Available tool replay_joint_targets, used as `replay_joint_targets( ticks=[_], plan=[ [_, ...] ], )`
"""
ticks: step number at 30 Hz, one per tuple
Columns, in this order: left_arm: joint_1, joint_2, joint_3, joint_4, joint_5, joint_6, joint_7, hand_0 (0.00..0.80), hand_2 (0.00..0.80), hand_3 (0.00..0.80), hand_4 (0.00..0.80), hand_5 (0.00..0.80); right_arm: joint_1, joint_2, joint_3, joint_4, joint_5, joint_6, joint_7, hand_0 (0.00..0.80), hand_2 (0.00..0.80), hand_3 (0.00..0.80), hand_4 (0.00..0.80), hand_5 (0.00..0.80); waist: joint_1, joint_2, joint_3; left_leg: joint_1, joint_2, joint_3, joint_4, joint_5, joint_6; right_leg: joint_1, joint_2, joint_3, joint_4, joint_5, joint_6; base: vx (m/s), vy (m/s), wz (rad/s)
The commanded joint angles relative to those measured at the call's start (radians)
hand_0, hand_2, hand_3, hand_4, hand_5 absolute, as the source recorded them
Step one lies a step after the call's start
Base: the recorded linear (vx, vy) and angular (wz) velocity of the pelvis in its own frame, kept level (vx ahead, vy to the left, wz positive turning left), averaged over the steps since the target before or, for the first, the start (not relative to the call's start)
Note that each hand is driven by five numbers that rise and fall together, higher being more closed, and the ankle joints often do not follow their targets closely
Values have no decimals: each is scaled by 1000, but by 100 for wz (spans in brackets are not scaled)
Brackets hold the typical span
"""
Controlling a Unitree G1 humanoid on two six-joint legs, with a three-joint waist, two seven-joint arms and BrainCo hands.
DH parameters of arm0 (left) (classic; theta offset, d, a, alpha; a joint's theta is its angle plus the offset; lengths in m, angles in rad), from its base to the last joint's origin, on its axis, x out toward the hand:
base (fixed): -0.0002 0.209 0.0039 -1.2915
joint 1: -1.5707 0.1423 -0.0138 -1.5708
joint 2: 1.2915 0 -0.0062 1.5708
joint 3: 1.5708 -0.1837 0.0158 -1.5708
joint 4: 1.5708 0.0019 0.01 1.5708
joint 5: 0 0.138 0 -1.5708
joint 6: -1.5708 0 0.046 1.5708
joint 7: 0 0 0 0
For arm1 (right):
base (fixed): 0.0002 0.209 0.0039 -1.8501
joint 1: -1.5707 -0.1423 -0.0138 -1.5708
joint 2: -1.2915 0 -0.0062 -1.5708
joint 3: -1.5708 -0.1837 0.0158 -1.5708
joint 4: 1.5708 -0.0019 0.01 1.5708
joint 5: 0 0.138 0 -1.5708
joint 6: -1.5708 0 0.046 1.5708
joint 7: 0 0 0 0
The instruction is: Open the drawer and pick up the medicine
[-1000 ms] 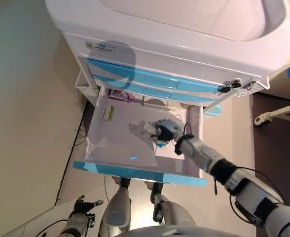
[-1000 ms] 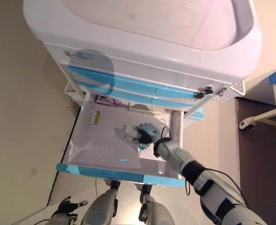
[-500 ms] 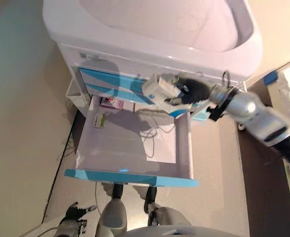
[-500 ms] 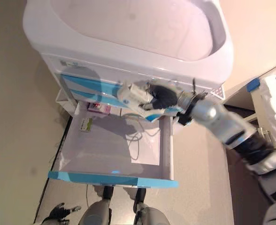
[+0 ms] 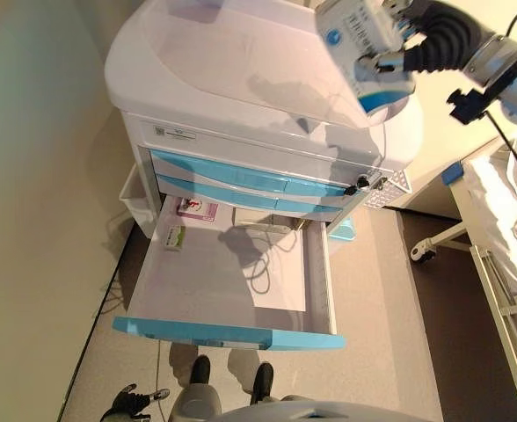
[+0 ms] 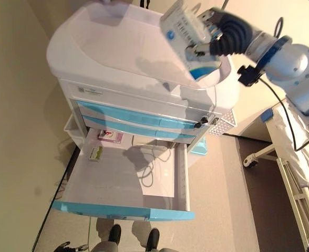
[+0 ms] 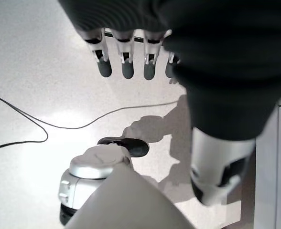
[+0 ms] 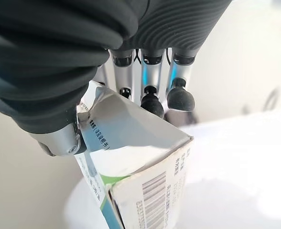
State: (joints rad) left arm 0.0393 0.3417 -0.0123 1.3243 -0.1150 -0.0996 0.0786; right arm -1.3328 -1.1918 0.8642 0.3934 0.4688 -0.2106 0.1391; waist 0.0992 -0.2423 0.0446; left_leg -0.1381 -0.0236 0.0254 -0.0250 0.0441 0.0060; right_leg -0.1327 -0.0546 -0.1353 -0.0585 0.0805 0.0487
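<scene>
Keep right hand [image 6: 233, 35] curled firmly round medicine box [image 5: 357, 35]; carry level above cart top [image 5: 232, 70], clear of open drawer [image 5: 232, 272].

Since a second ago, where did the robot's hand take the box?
The right hand, shut on the medicine box, lifted it out of the open drawer and up above the cart's white top. The drawer stayed open, two small packs stayed at its back, and the left hand stayed low and idle.
</scene>
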Motion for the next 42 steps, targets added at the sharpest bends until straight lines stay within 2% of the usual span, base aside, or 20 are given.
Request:
replay_joint_targets(
  ticks=[1, 5, 8, 15, 24, 33, 39, 40, 41, 42],
  plan=[
    [15, 22, -23, 56, -42, -3, 0, 0, 0, 0, 0, 0, -175, 93, 75, 230, -111, 33, -75, 800, 800, 800, 800, 800, 22, -6, -15, 10, -15, -1, -54, 18, -14, -11, 4, -9, 66, 16, 50, 12, 0, 5],
    [-1, 27, -37, 65, -57, 3, -4, 0, 0, 0, 0, 0, -252, 236, 112, 488, -293, 80, -111, 800, 800, 800, 800, 800, 34, -10, -14, 10, -16, -11, -54, 19, -13, -8, 4, -13, 64, 15, 48, 13, -5, 7],
    [-14, 31, -50, 65, -57, 8, -4, 0, 0, 0, 0, 0, -257, 343, 98, 644, -450, 114, -154, 800, 800, 800, 800, 800, 46, -9, -10, 5, -20, -24, -54, 21, -10, -8, 4, -20, 63, 15, 47, 13, -9, 12],
    [-37, 34, -87, 53, -53, 10, 5, 0, 0, 0, 0, 0, -214, 475, 32, 791, -620, 138, -233, 800, 800, 800, 800, 800, 82, 7, 16, -22, -31, -64, -48, 29, -3, -17, 1, -46, 68, 10, 46, 3, -11, 22],
    [-52, 21, -134, 33, -42, 3, 15, 0, 0, 0, 0, 0, -169, 524, 8, 928, -717, 147, -253, 800, 800, 800, 800, 800, 129, 26, 45, -47, -48, -116, -45, 38, 1, -18, -6, -82, 65, 2, 45, 12, -9, 18],
    [-70, 7, -154, 22, -25, -1, 15, 0, 0, 0, 0, 0, -125, 501, 43, 926, -820, 138, -243, 800, 800, 800, 800, 800, 157, 38, 60, -69, -58, -159, -45, 46, 1, -19, -16, -125, 63, -3, 47, 8, -14, 16],
    [-78, 11, -153, 24, -15, -1, 16, 0, 0, 0, 0, 0, -116, 493, 31, 938, -827, 141, -240, 800, 800, 800, 800, 800, 169, 40, 68, -80, -62, -181, -44, 52, 0, -20, -19, -145, 60, -5, 47, 1, -15, 12],
    [-78, 12, -152, 24, -16, 0, 16, 0, 0, 0, 0, 0, -116, 494, 31, 939, -829, 141, -241, 765, 765, 765, 765, 765, 172, 40, 69, -81, -63, -182, -44, 52, 0, -20, -20, -147, 60, -5, 47, 1, -9, 7],
    [-77, 10, -152, 24, -14, 0, 17, 0, 0, 0, 0, 0, -113, 495, 29, 939, -830, 141, -242, 549, 549, 549, 549, 549, 172, 40, 69, -82, -63, -183, -43, 52, 0, -21, -20, -149, 61, -5, 47, 2, -10, 4],
    [-77, 9, -152, 26, -13, 1, 18, 0, 0, 0, 0, 0, -112, 497, 27, 941, -831, 143, -244, 0, 0, 0, 0, 0, 173, 40, 70, -82, -63, -185, -43, 52, 0, -21, -21, -151, 61, -6, 47, -5, -6, 6]
  ],
)
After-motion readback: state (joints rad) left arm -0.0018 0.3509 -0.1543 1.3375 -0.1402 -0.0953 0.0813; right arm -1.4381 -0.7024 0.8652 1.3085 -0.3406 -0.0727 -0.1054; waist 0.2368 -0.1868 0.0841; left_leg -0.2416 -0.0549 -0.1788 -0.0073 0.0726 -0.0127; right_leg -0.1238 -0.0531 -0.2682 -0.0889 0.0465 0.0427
